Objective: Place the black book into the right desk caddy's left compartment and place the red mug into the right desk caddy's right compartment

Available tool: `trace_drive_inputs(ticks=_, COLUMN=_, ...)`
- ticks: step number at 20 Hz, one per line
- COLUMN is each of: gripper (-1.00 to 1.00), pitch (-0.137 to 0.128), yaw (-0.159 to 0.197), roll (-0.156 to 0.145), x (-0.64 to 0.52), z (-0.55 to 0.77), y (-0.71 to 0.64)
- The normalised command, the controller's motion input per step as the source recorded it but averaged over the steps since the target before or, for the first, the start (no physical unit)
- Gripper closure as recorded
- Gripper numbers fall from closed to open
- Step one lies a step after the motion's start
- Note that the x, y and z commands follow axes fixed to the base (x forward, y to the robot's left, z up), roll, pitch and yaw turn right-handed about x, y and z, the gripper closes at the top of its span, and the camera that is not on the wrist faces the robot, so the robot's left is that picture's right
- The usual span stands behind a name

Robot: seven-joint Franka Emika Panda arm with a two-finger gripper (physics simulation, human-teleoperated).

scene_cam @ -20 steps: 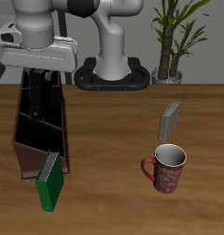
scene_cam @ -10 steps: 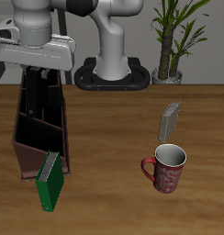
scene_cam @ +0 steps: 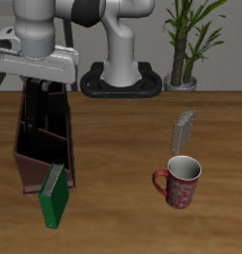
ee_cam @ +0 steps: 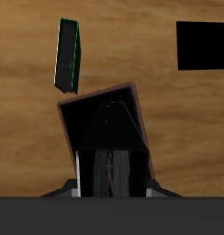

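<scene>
Wooden table (scene_cam: 123,139) carries the right desk caddy (scene_cam: 39,149), with the red mug (scene_cam: 179,182) at four o'clock; a potted plant (scene_cam: 187,45) stands behind. Jaws (scene_cam: 46,94) hover above the caddy, their opening impossible to tell.

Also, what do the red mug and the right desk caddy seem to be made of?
The red mug looks like glazed ceramic: dark red with pale speckles and a smooth white inside. The right desk caddy looks like dark brown wood with a matte finish, though no grain is visible in this render.
</scene>
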Motion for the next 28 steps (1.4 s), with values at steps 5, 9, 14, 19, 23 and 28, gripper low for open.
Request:
trace_drive_inputs(ticks=5, gripper=1.0, pitch=0.021, yaw=-0.007, roll=0.005, x=0.04, z=-0.16, y=0.02)
trace_drive_inputs(ticks=9, gripper=1.0, pitch=0.018, yaw=-0.002, roll=0.007, x=0.05, z=-0.16, y=0.03)
trace_drive_inputs(ticks=14, gripper=1.0, pitch=0.015, yaw=-0.001, roll=-0.001, x=0.05, z=-0.15, y=0.02)
trace_drive_inputs(ticks=19, gripper=1.0, pitch=0.02, yaw=0.006, roll=-0.024, x=0.06, z=-0.21, y=-0.05)
trace_drive_inputs(ticks=23, gripper=1.0, pitch=0.019, yaw=0.0, roll=-0.021, x=0.04, z=-0.19, y=-0.06)
trace_drive_inputs(ticks=28, gripper=1.0, pitch=0.035, yaw=0.021, roll=-0.027, x=0.09, z=-0.31, y=-0.03)
